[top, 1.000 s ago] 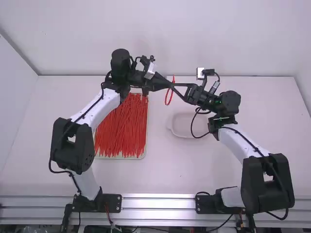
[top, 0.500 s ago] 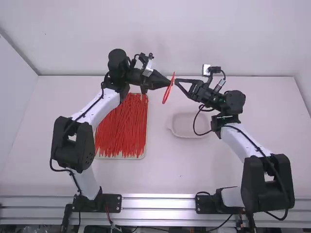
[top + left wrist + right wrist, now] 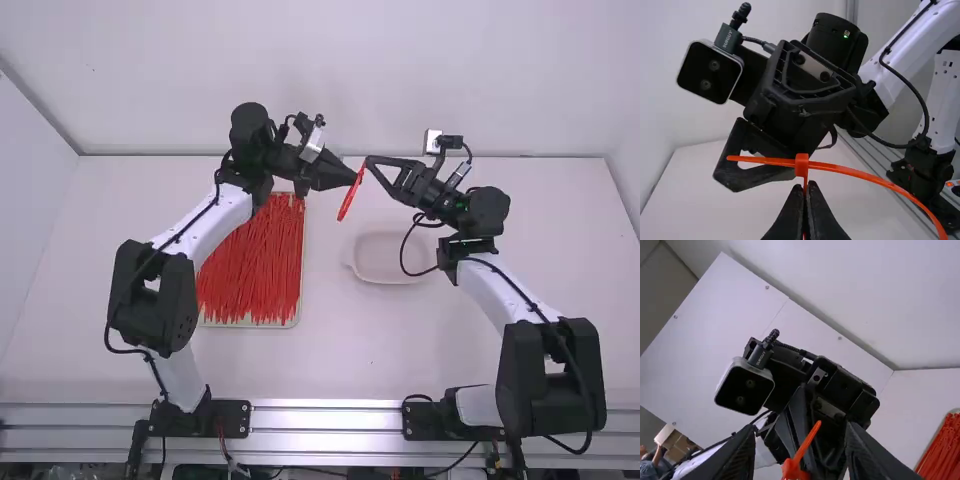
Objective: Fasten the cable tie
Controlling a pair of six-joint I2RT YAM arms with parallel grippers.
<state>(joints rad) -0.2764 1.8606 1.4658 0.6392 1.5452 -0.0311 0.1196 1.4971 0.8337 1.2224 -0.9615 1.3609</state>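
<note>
Black left claw (image 3: 804, 187) is pinched shut on the red cable tie (image 3: 845, 171) just below its head, holding it in the air above the white surface (image 3: 400, 330). The right claw (image 3: 373, 169) faces it, half open, with the tie's end between its parted fingers. Below lie a heap of spare red ties (image 3: 250, 265) and a white dish (image 3: 372, 255).

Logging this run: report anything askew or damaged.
Nothing stands out. The left pincer grips the red cable tie in mid-air, the right pincer is open close by, and spare ties lie on their tray.
</note>
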